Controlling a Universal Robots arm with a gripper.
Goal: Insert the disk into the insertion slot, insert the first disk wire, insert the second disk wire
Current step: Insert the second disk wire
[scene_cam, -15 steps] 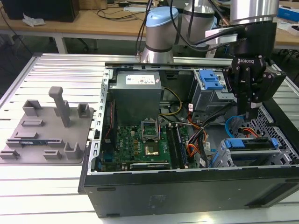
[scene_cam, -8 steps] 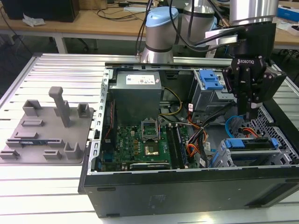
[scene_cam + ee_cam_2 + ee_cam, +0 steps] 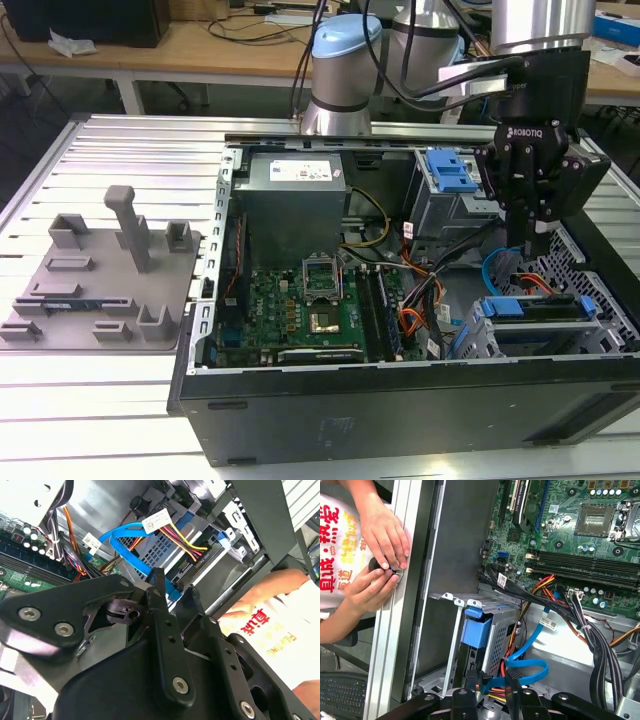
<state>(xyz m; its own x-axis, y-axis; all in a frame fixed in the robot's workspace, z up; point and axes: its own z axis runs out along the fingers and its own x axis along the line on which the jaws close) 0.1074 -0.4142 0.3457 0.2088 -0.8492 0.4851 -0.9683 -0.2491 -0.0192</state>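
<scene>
**While the gripper [image 3: 525,248] hangs low in the case, a blue cable [image 3: 495,270] crowds it**

Can't tell if it's pinching anything. In the exterior view the cable loops at its 8 o'clock, in the way. The disk [image 3: 530,306] sits at 6 o'clock in the insertion slot [image 3: 476,336], long axis 9-to-3.

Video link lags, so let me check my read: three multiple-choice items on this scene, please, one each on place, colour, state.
1. The gripper hangs nearest: A the grey fixture tray; B the insertion slot; C the power supply.
2. The flat looped cable is: A blue; B green; C white.
3. The disk lies: A on the table; B in the gripper; C in the insertion slot.
Key: B, seen in the exterior view; A, both wrist views show it; C, its blue caddy sits there.
</scene>
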